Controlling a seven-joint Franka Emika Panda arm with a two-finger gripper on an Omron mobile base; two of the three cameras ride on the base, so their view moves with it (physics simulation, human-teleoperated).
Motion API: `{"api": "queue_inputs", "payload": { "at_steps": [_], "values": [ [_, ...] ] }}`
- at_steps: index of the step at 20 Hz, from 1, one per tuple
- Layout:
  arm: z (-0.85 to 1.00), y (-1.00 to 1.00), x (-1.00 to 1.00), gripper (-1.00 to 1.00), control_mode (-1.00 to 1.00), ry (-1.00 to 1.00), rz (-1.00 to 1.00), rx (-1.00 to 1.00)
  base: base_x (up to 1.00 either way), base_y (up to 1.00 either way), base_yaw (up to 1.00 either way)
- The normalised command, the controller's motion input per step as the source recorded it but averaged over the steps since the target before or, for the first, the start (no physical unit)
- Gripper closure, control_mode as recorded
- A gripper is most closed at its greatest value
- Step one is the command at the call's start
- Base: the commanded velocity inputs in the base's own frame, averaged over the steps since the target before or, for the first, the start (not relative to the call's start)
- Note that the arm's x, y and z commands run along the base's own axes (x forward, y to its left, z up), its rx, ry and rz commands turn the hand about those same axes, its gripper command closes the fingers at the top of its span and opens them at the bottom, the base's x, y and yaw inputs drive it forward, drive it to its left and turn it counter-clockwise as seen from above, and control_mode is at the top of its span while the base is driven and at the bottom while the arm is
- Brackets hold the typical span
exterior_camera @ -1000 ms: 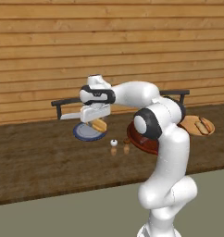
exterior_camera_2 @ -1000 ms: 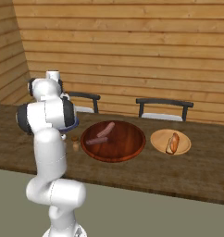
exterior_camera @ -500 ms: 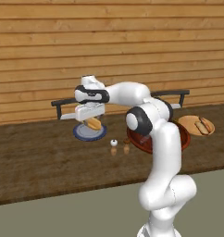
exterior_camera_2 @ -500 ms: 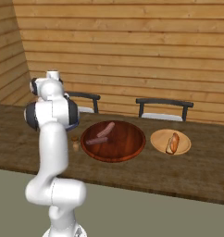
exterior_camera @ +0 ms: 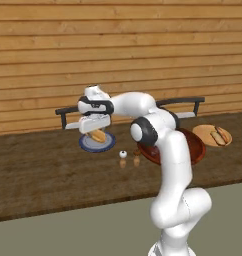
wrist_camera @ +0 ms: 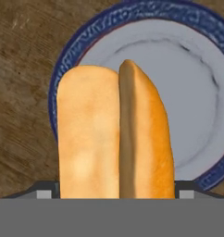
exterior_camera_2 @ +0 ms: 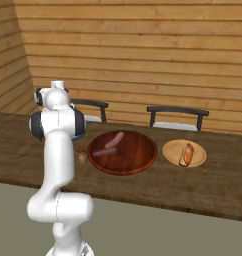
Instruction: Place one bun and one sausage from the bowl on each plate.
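Gripper: the two-finger gripper (exterior_camera: 97, 134) is clenched on the split golden-tan bun (wrist_camera: 114, 134), held above the round blue-grey plate with a darker blue rim (wrist_camera: 197, 92).
Bowl: two brown sausages (exterior_camera_2: 109, 145) are seen in the wide reddish-brown bowl (exterior_camera_2: 143, 152), at 3 o'clock of the blue-rimmed plate (exterior_camera: 107, 144).
Tan-orange plate: a bun with no sausage (exterior_camera_2: 187, 154) is on it, at 3 o'clock of the bowl.

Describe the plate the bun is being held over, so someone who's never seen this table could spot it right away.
On the long dark wooden table, look left of the big reddish-brown bowl. The blue plate lies under the gripper and its bun. Its grey centre and dark blue rim set it apart from the tan-orange plate.
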Motion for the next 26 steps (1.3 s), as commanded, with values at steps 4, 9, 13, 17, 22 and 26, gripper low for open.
{"api": "queue_inputs", "payload": {
  "at_steps": [4, 9, 13, 17, 22, 26],
  "values": [
    [-0.29, 0.05, 0.0, 1.0, -1.0, 0.0, 0.0, 0.0, 0.0, 0.0, 0.0],
    [-0.27, 0.06, 0.08, 1.0, -1.0, 0.0, 0.0, 0.0, 0.0, 0.0, 0.0],
    [-0.06, 0.1, 0.34, 1.0, -1.0, -0.01, 0.0, 0.0, 0.0, 0.0, 0.0],
    [-0.06, 0.08, 0.52, 1.0, -1.0, 0.0, 0.0, 0.0, 0.0, 0.0, 0.0],
    [-0.05, 0.07, 0.17, -1.0, -1.0, 0.0, 0.0, 0.0, 0.0, 0.0, 0.0],
    [0.0, 0.03, 0.0, -1.0, -1.0, 0.0, 0.0, 0.0, 0.0, 0.0, 0.0]
  ]
}}
